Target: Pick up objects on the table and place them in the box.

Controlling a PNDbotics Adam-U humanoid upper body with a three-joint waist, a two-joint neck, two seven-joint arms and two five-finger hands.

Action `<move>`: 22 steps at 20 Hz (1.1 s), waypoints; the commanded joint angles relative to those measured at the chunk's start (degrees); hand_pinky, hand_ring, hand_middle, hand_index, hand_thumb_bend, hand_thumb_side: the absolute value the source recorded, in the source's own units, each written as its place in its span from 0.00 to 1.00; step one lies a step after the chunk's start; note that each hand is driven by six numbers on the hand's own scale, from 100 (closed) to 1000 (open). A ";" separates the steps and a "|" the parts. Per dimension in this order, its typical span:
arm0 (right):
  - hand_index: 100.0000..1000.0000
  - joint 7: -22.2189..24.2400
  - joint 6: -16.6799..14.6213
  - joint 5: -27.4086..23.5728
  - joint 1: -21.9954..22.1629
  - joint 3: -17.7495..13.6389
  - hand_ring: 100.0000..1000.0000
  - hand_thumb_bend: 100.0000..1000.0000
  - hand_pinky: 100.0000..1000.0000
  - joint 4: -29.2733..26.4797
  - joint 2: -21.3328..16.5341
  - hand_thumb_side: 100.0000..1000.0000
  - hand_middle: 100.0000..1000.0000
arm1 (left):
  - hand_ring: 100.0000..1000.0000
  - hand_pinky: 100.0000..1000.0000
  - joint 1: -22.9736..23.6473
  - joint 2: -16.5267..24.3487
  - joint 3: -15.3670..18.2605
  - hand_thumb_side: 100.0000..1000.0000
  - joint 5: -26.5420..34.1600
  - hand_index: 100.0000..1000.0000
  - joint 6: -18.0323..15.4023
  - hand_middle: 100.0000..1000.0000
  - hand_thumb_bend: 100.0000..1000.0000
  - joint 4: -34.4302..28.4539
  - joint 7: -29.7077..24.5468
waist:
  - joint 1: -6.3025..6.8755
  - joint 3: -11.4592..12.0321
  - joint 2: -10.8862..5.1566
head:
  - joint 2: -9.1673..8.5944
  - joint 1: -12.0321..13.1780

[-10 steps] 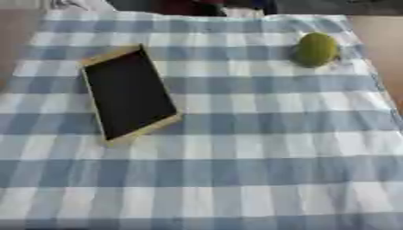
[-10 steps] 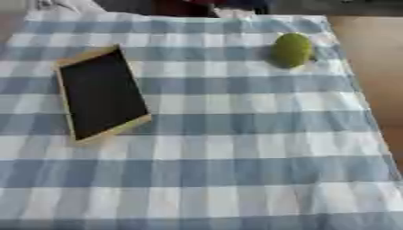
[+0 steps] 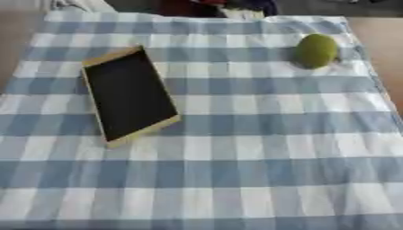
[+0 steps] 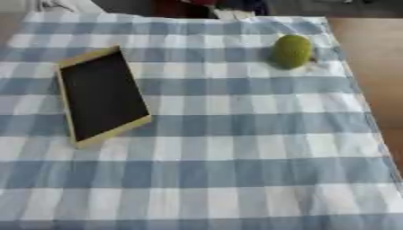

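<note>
Left eye view: a green fruit (image 3: 316, 50) sits on the checked cloth (image 3: 236, 170), far to the right of the box (image 3: 130, 94). No robot hand shows, so I cannot tell its state.

Right eye view: the same things. Reach slowly; the round fruit may roll.

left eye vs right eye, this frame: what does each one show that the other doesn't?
Only the left eye view: more of the bare table to the left of the cloth's far corner. Only the right eye view: a wider strip of bare wooden table right of the cloth. Both share: the blue-and-white checked cloth, the shallow box with a dark inside at left, and the green fruit at far right, apart from the box. Neither hand shows.
</note>
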 commanded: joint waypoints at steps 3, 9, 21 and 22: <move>0.81 -0.87 0.78 2.78 -0.42 -1.06 0.70 0.00 0.78 -0.90 -6.99 0.32 0.72 | 0.52 0.67 -0.19 1.55 0.64 0.38 -0.38 0.86 0.09 0.74 0.08 -1.05 -0.12 | -0.13 -0.10 -1.09 | -0.20 0.28; 0.80 1.22 4.89 12.24 0.89 1.32 0.72 0.01 0.78 -0.90 -17.61 0.30 0.73 | 0.52 0.67 -0.04 1.85 0.64 0.38 -0.55 0.86 0.18 0.74 0.08 -1.05 -0.15 | -0.59 -0.39 -1.26 | 0.12 0.55; 0.80 17.96 5.15 30.36 1.10 7.86 0.77 0.10 0.78 -0.90 -26.29 0.42 0.77 | 0.52 0.67 0.02 2.02 0.45 0.38 -0.46 0.86 0.21 0.74 0.08 -1.05 -0.37 | -0.85 -0.20 -1.36 | 0.12 0.27; 0.81 19.60 4.68 31.17 1.16 8.16 0.77 0.11 0.78 -0.90 -26.32 0.44 0.77 | 0.52 0.67 0.03 2.00 0.43 0.38 -0.45 0.86 0.22 0.74 0.08 -1.05 -0.39 | -0.86 -0.18 -1.34 | 0.11 0.27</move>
